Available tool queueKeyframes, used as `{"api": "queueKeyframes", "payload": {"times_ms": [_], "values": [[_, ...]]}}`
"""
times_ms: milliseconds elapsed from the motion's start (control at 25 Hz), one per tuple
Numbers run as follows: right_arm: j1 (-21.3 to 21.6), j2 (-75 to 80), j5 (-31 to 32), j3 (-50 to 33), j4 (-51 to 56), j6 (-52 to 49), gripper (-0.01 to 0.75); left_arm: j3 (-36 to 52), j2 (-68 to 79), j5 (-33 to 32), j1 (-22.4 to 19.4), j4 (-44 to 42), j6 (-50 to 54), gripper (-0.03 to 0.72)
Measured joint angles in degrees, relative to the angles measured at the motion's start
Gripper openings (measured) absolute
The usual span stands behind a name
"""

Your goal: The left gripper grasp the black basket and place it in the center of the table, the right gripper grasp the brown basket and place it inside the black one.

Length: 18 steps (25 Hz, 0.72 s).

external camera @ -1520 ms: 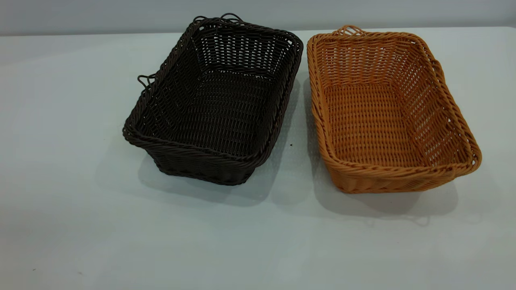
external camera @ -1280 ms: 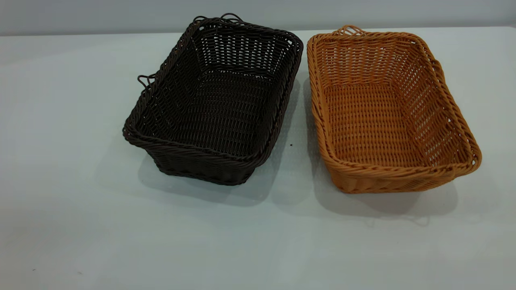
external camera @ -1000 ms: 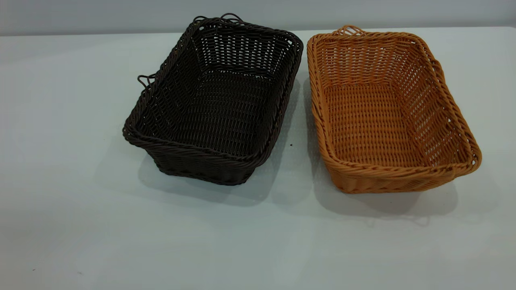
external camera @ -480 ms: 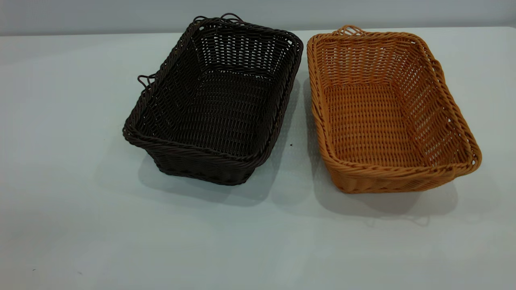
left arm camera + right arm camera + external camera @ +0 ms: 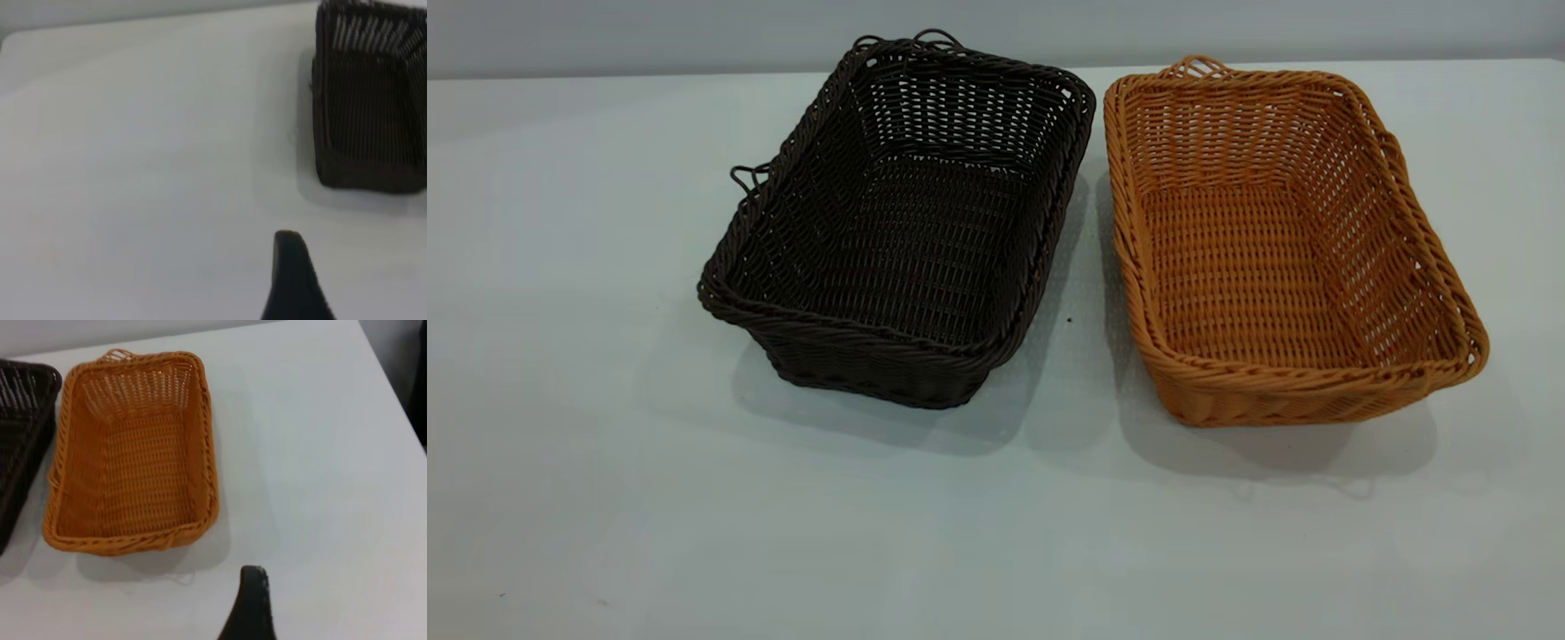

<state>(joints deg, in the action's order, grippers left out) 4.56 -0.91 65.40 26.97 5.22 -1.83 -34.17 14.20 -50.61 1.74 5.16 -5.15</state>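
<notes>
Nothing grasped yet: the black basket (image 5: 903, 231) sits on the worktop (image 5: 560, 267), the brown basket (image 5: 1280, 249) just beside it. The left tool (image 5: 291, 277) hangs short of it (opening: cannot tell). Next, a rim grasp.

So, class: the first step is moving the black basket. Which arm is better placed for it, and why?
Left. The black basket sits on the left arm's side; the left gripper faces it, while the right gripper faces the brown basket.
</notes>
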Motion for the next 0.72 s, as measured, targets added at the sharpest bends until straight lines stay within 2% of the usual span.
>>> {"api": "queueKeyframes", "payload": {"times_ms": [200, 280, 480, 720], "values": [[0.0, 0.0, -0.04, 0.0, 0.26, -1.04, 0.573, -2.92, 19.68, 16.49, 0.0, 0.0, -0.11, 0.424], [0.0, 0.0, -0.04, 0.0, 0.26, -1.09, 0.573, -5.27, 27.99, 21.19, 0.0, 0.0, -0.11, 0.424], [0.0, 0.0, -0.22, 0.0, 0.32, -1.09, 0.573, -15.62, 52.27, 27.35, 0.13, 0.0, -0.3, 0.424], [0.0, 0.33, -0.38, 0.0, -0.14, -1.95, 0.573, -31.15, 78.51, 27.93, 4.28, -0.06, -2.24, 0.43]]}}
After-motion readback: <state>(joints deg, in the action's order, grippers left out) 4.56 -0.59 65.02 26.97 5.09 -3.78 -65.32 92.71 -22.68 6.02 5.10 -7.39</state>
